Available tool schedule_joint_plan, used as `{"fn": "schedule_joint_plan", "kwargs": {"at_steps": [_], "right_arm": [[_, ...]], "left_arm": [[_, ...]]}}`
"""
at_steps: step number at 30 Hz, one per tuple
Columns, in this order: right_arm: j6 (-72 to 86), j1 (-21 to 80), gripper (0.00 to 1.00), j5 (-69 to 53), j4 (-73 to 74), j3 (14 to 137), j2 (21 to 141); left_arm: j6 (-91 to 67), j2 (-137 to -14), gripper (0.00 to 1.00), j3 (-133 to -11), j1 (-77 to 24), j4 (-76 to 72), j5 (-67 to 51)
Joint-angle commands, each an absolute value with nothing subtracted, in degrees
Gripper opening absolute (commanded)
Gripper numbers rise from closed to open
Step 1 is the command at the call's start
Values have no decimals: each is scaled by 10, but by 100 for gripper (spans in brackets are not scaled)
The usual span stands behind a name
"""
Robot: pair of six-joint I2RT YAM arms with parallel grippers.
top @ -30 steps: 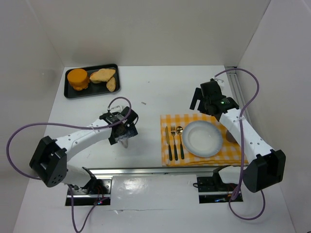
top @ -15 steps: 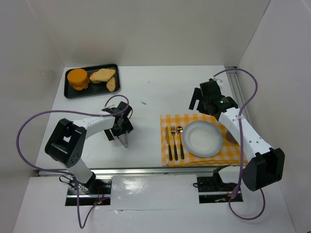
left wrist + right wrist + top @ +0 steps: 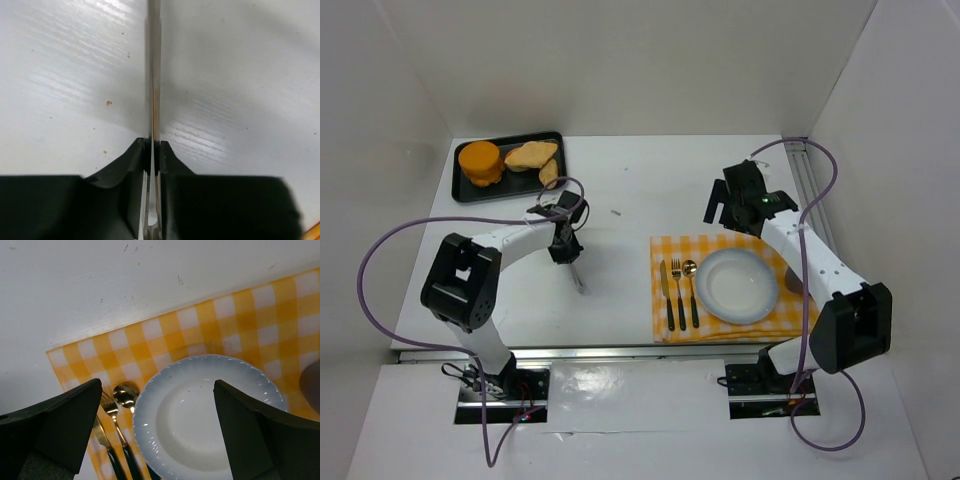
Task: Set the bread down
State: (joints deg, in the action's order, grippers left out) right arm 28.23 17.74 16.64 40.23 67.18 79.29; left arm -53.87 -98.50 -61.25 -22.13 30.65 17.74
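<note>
Bread not picked up yet

The bun (image 3: 480, 162) sits on the black tray (image 3: 515, 188) at the far left, well apart from the plate (image 3: 737, 285). The left gripper (image 3: 568, 259) points down at the bare table near the tray, its fingers pressed together with a thin metal tool in them. The right gripper (image 3: 157, 390) hangs over the plate with its fingers wide apart. I think all the work is left: grab the bun, carry it, put it down.

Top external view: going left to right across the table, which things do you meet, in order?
bread → bread slices → left gripper → knife → fork → spoon → plate
</note>
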Motion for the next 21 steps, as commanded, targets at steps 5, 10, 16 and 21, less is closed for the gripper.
{"fn": "schedule_joint_plan", "kwargs": {"at_steps": [5, 10, 16, 21], "right_arm": [[274, 177, 100, 163, 369, 730, 809], [269, 171, 100, 163, 363, 742, 814], [269, 171, 100, 142, 357, 742, 826], [269, 171, 100, 129, 345, 742, 826]], "left_arm": [[-458, -859, 11, -668, -182, 366, 147], [-419, -804, 14, -718, -95, 431, 91], [-392, -823, 16, -821, 20, 476, 44], [-380, -901, 15, -882, 126, 482, -82]]}}
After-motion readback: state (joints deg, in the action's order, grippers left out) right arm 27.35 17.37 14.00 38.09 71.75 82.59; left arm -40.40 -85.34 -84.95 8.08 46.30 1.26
